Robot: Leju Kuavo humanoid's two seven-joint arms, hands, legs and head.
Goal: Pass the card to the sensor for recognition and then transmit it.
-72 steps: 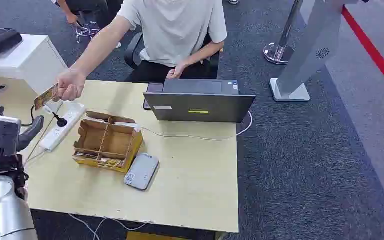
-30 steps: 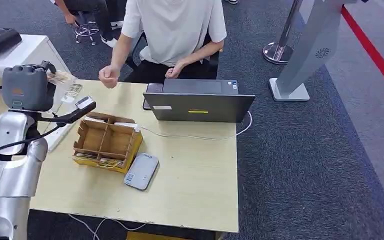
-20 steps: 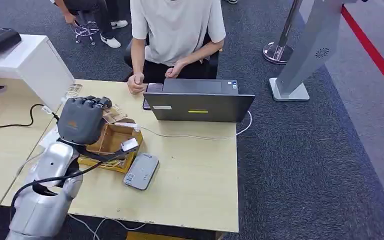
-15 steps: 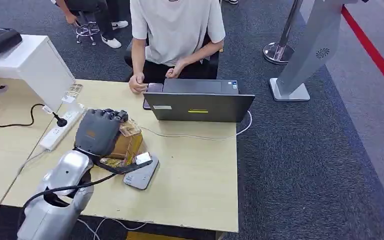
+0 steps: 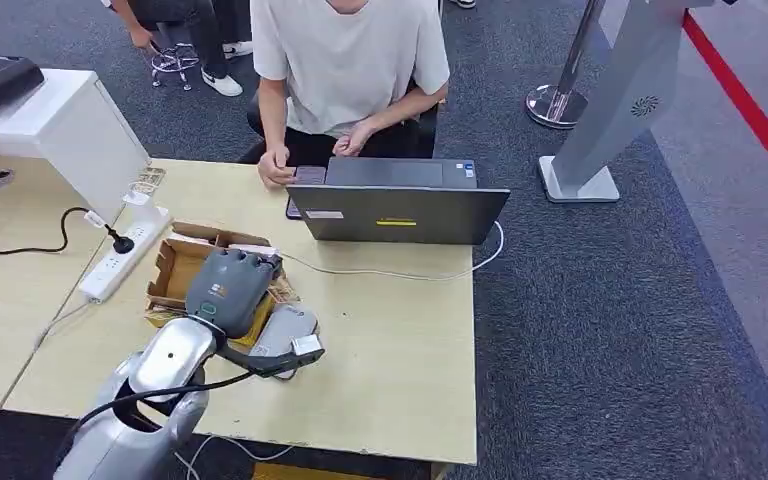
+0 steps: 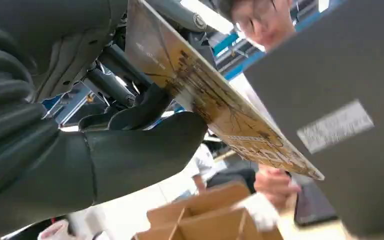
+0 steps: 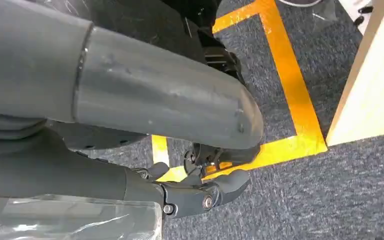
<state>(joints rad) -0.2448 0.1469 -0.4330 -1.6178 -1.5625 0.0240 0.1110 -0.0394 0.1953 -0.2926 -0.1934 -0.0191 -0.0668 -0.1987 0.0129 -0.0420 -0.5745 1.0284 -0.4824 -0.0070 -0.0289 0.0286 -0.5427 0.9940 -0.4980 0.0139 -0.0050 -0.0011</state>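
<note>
Hovering over the counter [image 5: 390, 340], the left hand [image 5: 232, 287] has its thumb and fingers closed on the card [image 6: 215, 107], which juts out past the fingertips at a slant; in the head view the hand sits just above the grey sensor [image 5: 282, 342], beside the cardboard divider box [image 5: 182, 268].

The pinch looks shallow, taking one end of the card, so a bump against the box wall or the sensor face could twist it loose. Because the card is tilted, not flat, the sensor may fail to read it. Should it drop into a box compartment, retrieval would be awkward.

A person [image 5: 345, 60] sits behind the laptop [image 5: 397, 212], well apart from the hand.

The right hand [image 7: 205, 192] hangs over the floor [image 7: 330, 190], fingers loosely apart, gripping nothing.
</note>
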